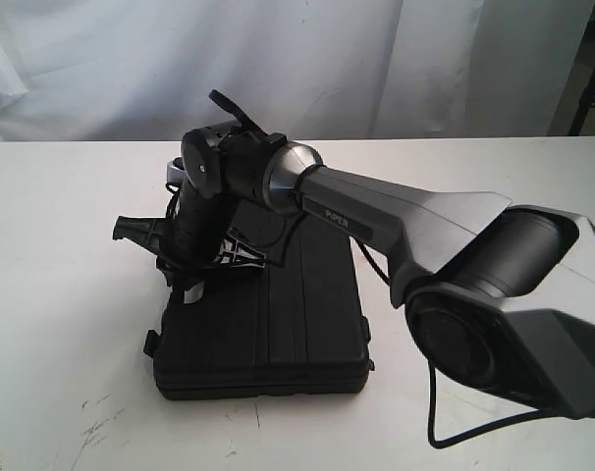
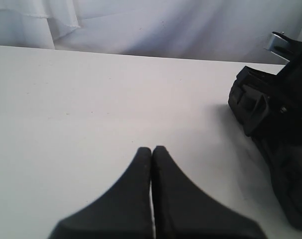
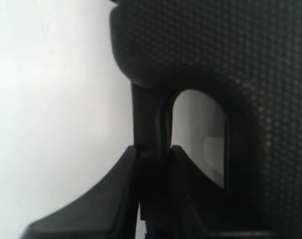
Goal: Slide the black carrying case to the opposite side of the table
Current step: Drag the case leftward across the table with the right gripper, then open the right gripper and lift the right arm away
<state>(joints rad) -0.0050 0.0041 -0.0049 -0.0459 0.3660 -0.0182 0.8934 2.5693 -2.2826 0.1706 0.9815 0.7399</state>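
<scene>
Right-wrist view: end effector (image 3: pixel 154 152) on case (image 3: pixel 216 50)

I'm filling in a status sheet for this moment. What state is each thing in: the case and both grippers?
Case, lid shut, lying flat on the table.
Right gripper, shut on the case's handle.
Left gripper, shut, holding nothing, above bare table.

Soft, even light; blurred close-ups.
</scene>
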